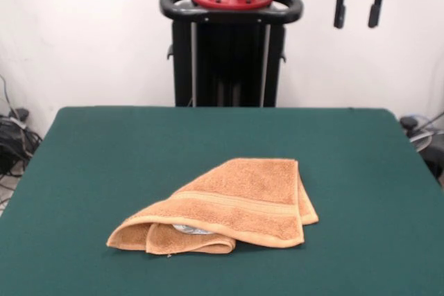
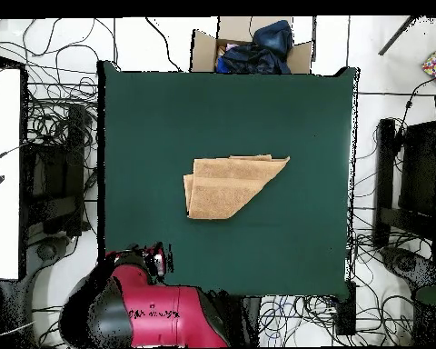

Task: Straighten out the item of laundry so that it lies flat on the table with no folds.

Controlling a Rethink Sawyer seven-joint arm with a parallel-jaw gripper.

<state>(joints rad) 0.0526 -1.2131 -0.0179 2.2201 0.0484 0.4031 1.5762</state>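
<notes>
The item of laundry [image 1: 229, 202], an orange-tan terry towel, lies folded over on itself a little toward the front of the green table [image 1: 97, 150]. A woven band runs across its top layer, and something white peeks out under the front fold. Its layers end in rolled edges at the front left. In the overhead view the item of laundry [image 2: 229, 186] forms a folded wedge near the middle of the table [image 2: 303, 118]. My gripper [image 1: 357, 10] hangs high above the table's far right, open and empty, well away from the towel. Overhead, the gripper [image 2: 155, 259] is inside the table's edge.
The black pedestal [image 1: 229, 53] stands behind the table's far edge. A cardboard box [image 2: 253, 45] with dark cloth in it sits beyond the table's opposite edge. Cables [image 2: 63, 136] and dark equipment lie on the floor on both sides.
</notes>
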